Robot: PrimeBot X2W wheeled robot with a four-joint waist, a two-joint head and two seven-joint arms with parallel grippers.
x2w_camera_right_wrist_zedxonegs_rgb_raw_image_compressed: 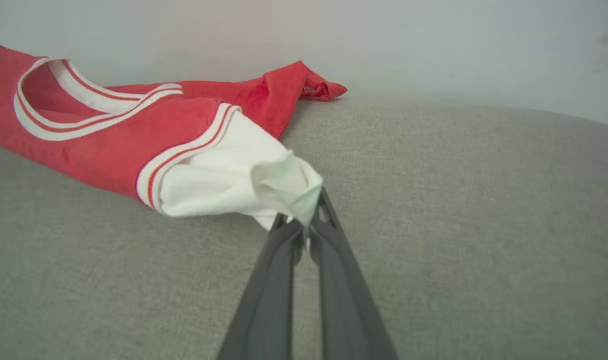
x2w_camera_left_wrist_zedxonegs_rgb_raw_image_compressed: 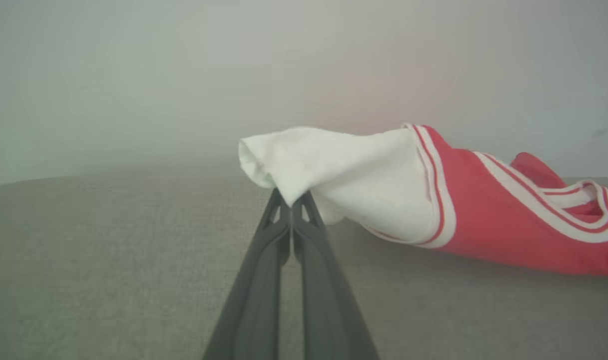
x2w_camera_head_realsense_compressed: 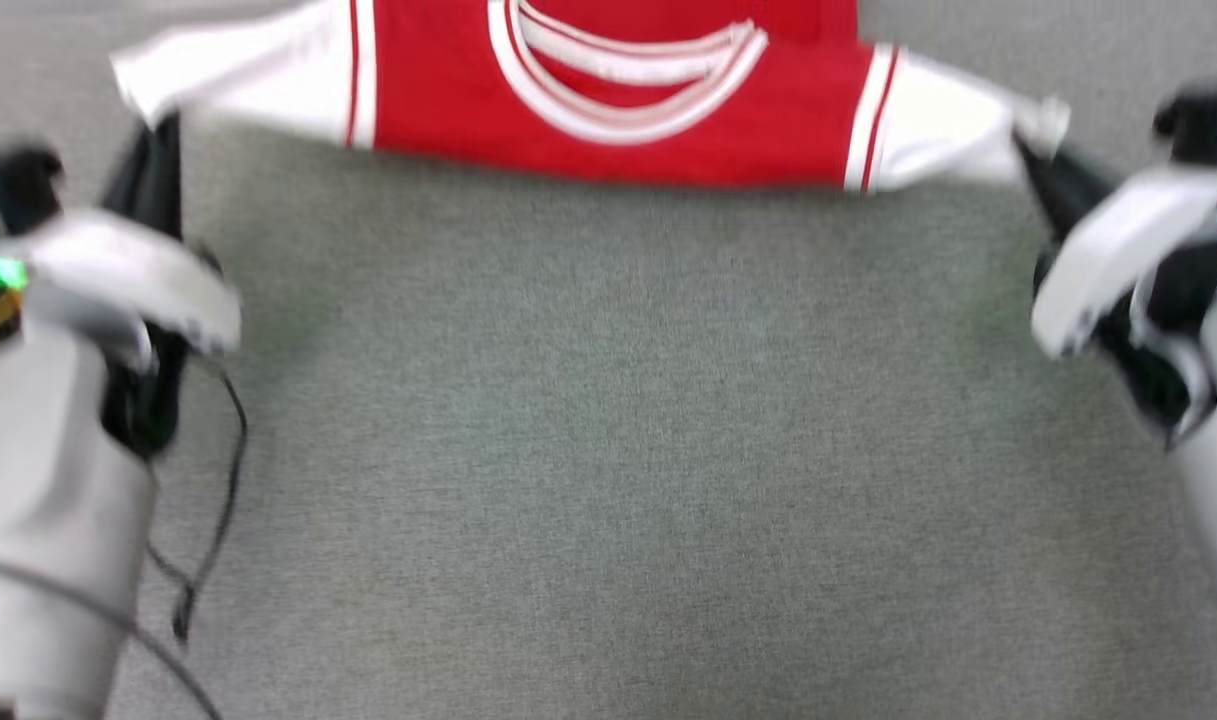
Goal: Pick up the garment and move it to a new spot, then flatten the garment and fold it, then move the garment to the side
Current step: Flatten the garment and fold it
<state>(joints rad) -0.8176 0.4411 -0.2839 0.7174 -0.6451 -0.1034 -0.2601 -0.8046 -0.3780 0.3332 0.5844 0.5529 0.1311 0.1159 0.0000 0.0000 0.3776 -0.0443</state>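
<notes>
Small red garment (x2w_camera_head_realsense_compressed: 608, 90), likely soft, light and limp, stretched across the far side of a grey counter (x2w_camera_head_realsense_compressed: 608, 450), its white sleeve tips (x2w_camera_left_wrist_zedxonegs_rgb_raw_image_compressed: 264, 155) pinched in the closed left pincer (x2w_camera_left_wrist_zedxonegs_rgb_raw_image_compressed: 291, 200) and right pincer (x2w_camera_right_wrist_zedxonegs_rgb_raw_image_compressed: 308, 222), seemingly secure holds.

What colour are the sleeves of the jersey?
White sleeves, red-and-white striped trim at the shoulder; best in left wrist view.

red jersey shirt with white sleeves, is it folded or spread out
Spread, not folded: the red white-sleeved jersey shirt is stretched sideways, left gripper and right gripper each shut on a sleeve tip.
</notes>
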